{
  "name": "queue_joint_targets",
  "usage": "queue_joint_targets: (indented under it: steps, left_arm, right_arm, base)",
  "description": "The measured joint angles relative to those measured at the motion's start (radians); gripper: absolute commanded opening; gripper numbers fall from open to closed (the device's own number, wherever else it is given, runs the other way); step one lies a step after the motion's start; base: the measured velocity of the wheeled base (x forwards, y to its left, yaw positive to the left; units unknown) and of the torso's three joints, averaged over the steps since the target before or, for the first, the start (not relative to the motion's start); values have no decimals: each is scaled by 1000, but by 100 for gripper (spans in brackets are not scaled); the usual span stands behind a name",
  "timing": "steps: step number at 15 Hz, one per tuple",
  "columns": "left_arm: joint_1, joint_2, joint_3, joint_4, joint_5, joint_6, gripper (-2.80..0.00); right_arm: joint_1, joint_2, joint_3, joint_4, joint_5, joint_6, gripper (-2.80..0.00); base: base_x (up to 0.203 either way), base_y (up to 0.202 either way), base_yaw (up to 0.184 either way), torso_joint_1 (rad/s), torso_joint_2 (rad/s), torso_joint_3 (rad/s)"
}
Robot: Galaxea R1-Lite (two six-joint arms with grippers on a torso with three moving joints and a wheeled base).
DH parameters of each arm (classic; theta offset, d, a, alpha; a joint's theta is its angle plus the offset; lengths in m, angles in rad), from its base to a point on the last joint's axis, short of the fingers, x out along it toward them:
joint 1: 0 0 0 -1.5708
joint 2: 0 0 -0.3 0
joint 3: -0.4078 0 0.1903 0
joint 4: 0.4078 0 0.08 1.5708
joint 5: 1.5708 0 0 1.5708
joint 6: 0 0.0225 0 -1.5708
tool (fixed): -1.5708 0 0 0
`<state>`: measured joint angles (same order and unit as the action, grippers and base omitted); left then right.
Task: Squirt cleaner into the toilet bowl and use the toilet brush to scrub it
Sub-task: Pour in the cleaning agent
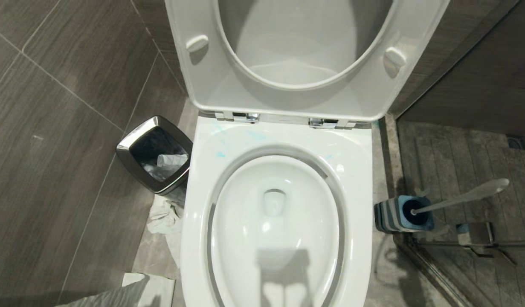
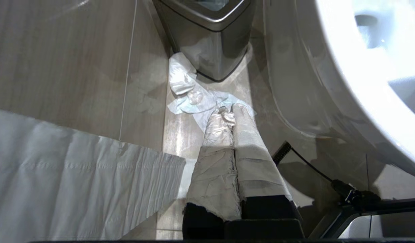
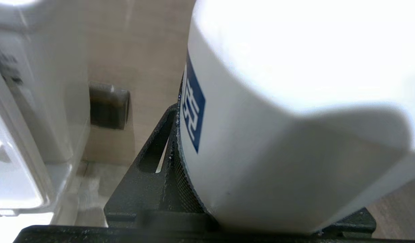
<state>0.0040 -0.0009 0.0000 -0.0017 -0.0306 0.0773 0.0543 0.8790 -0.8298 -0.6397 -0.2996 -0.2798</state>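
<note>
Your right gripper (image 3: 207,189) had its fingers clamped around the cleaner (image 3: 268,135). The left gripper (image 2: 229,113) was pressed shut, low beside the toilet bowl (image 1: 194,204), lid up. The toilet brush (image 1: 462,197) sat in its holder (image 1: 394,213) on the bowl's right.

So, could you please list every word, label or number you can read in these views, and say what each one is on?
Blue label with white characters on the white cleaner bottle held in the right end effector: partly cut off and too blurred to read.
Toilet bowl, toilet brush and its striped holder, waste bin: no text visible.
Nothing else legible in any view.
</note>
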Motion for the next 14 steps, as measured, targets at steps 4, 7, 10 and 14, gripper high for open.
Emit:
queue_joint_targets:
  steps: [4, 7, 10, 14]
  left_arm:
    - [0, 0, 0, 0, 0, 0, -280]
    - [0, 0, 0, -1, 0, 0, -280]
    - [0, 0, 0, -2, 0, 1, -280]
    - [0, 0, 0, -2, 1, 1, -280]
  right_arm:
    - [1, -8, 4, 6, -1, 10, -280]
    - [1, -18, 6, 30, -1, 20, -280]
    - [0, -39, 7, 109, -1, 66, -280]
    - [0, -60, 40, 131, -1, 101, -280]
  base:
    - [0, 0, 0, 3, 2, 200]
    - [0, 0, 0, 3, 3, 200]
    - [0, 0, 0, 3, 0, 202]
    - [0, 0, 0, 2, 1, 201]
